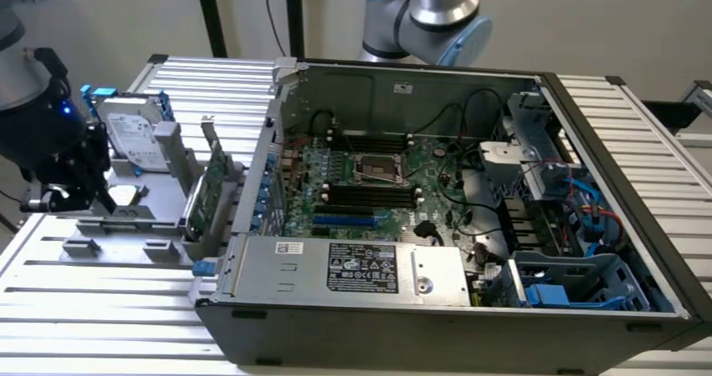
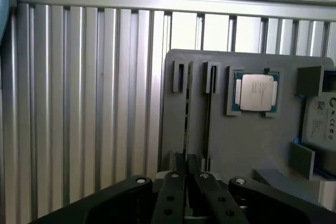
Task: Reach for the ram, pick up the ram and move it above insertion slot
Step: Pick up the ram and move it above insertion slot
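The pincer (image 2: 186, 176) is pressed almost together on the thin upper edge of the ram (image 2: 186, 124). The ram is held on its edge above the grey holder (image 2: 236, 145), beside a processor chip (image 2: 256, 92). The holder lies on the ribbed table (image 2: 79, 103), at the exterior view's left of the open computer case (image 1: 445, 184).

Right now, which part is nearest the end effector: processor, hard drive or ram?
The ram: the thin stick on edge, running to the end effector; processor and hard drive sit farther off.
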`<control>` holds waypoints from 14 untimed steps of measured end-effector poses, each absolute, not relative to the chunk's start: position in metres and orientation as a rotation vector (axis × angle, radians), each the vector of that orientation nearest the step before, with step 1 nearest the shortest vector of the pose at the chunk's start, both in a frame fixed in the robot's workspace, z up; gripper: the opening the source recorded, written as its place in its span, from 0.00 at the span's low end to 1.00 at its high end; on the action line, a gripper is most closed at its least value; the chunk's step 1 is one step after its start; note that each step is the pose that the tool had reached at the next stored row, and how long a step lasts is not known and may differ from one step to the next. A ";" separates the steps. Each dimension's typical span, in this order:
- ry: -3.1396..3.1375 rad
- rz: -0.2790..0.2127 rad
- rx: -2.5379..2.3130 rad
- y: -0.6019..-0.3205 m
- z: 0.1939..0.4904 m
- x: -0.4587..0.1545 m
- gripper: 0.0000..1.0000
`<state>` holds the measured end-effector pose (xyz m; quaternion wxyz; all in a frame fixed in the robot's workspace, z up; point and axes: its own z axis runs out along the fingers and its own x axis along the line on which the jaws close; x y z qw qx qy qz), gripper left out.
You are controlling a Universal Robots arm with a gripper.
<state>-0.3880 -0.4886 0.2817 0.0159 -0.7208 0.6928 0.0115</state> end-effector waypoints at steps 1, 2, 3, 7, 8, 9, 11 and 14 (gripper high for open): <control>2.153 0.037 -2.242 -0.489 0.286 -0.385 0.13; 2.151 0.039 -2.242 -0.489 0.291 -0.382 0.13; 2.150 0.040 -2.242 -0.489 0.295 -0.379 0.13; 2.144 0.046 -2.242 -0.489 0.313 -0.366 0.13; 2.143 0.047 -2.242 -0.489 0.318 -0.363 0.13; 2.142 0.048 -2.242 -0.489 0.322 -0.359 0.13; 2.140 0.051 -2.241 -0.489 0.330 -0.352 0.13; 2.137 0.055 -2.240 -0.489 0.341 -0.341 0.13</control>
